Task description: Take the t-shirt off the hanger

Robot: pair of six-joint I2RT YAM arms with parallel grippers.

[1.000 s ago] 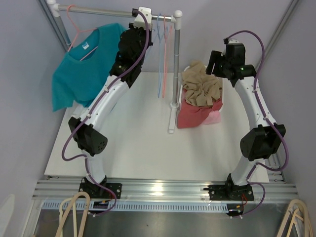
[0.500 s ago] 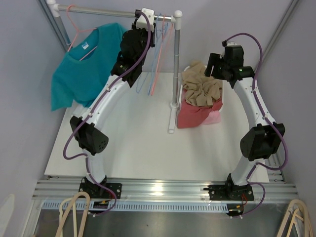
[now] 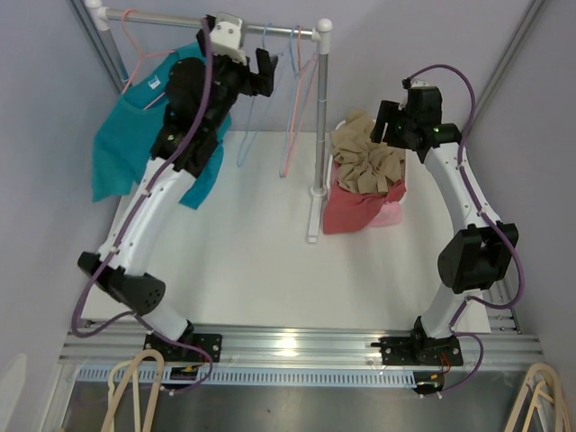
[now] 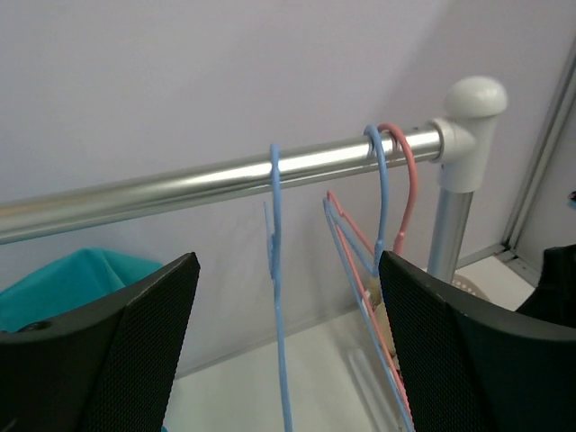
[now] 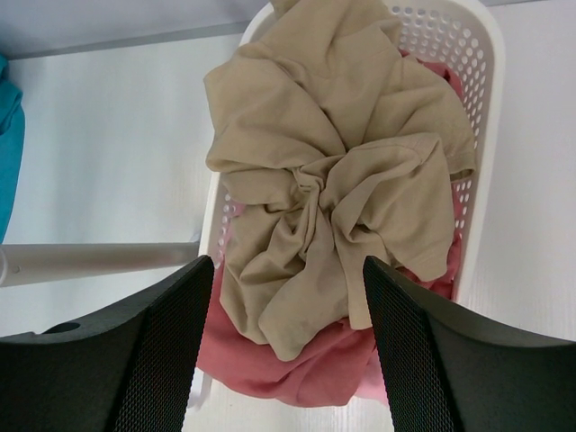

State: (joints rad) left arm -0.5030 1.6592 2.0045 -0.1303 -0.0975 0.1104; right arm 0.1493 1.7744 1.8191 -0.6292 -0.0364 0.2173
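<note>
Teal t-shirt (image 3: 121,148) hangs on a pink hanger (image 3: 141,56). Left gripper (image 4: 288,351), released, faces the rail (image 4: 180,184). Right gripper (image 5: 283,351), released, hovers over the basket (image 5: 481,81).

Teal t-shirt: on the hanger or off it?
On. The teal t-shirt drapes from the pink hanger, whose hook sits over the rail.

1. A beige garment (image 5: 333,171) is heaped in a white basket (image 5: 486,99) over a red cloth (image 5: 297,369).
2. A blue hanger (image 4: 277,297) and a pink hanger (image 4: 413,184) are hung empty on a metal rail (image 4: 180,186).
</note>
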